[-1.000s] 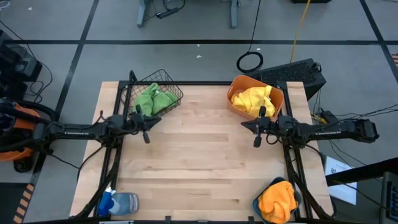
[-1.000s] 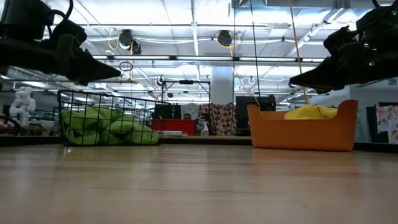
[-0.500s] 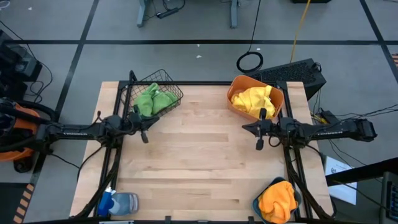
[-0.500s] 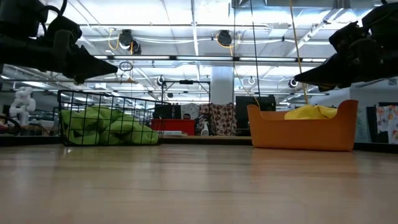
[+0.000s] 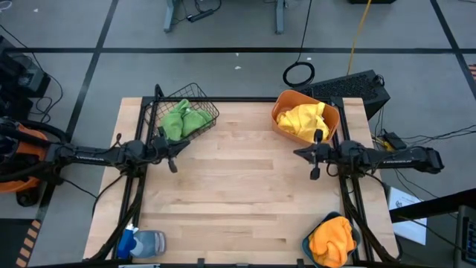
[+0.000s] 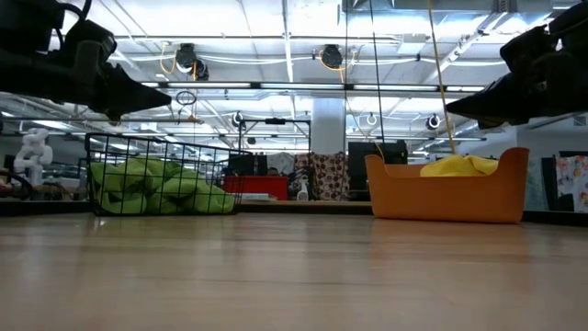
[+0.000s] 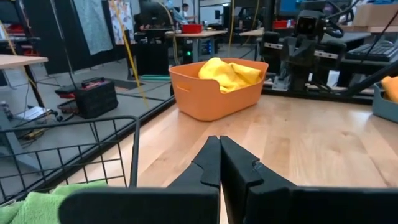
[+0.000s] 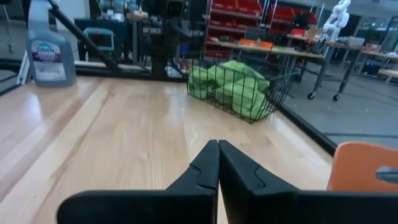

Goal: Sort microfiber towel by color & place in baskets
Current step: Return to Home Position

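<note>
The left gripper hangs above the desk just beside the wire basket, and the right gripper hangs beside the orange basket; both have their fingers pressed together, empty. Green towels lie in the wire basket and yellow towels in the orange basket. Orange towels lie in the teal basket, at a desk corner on the right arm's side.

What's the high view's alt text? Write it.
Sorted: green towels in the wire basket, yellow towels in the orange basket, orange towel in the teal basket. The left gripper and right gripper hover shut over the table.
</note>
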Available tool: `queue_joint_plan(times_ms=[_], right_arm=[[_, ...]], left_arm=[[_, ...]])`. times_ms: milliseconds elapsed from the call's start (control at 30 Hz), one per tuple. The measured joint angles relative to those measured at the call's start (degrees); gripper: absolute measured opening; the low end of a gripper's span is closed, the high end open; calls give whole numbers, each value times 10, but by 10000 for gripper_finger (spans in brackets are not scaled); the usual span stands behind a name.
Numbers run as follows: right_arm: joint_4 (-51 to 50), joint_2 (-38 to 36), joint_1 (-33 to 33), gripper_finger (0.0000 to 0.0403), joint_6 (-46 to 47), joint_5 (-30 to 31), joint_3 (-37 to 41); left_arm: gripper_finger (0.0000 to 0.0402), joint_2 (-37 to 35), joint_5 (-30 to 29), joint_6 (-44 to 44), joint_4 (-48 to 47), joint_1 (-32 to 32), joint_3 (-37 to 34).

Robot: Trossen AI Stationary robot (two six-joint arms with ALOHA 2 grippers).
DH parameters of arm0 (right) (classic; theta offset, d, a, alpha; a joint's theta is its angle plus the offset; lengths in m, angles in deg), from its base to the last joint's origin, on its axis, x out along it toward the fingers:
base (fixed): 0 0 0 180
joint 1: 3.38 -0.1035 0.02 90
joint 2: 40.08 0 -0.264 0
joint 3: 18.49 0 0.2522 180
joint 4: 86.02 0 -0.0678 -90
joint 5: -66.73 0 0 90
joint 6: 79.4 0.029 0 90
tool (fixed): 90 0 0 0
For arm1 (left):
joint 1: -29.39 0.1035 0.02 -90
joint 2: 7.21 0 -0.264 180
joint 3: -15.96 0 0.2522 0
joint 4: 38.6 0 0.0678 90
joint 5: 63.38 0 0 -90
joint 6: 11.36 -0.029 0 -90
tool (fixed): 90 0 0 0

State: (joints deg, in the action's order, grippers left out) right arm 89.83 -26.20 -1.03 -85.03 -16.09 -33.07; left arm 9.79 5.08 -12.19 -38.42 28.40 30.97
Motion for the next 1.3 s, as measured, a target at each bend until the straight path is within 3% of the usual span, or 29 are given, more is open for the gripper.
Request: queue_joint_plan(times_ms=[467, 1100, 1300], right_arm=[[-73, -130, 0, 1, -5, 2, -1], [-76, -136, 0, 1, 20, -3, -1], [-82, -136, 0, 1, 14, -41, -1]], left_arm=[[0, -48, 0, 0, -45, -37, 0], [0, -120, -30, 4, -126, -82, 1], [0, -128, -34, 7, -128, -95, 2]])
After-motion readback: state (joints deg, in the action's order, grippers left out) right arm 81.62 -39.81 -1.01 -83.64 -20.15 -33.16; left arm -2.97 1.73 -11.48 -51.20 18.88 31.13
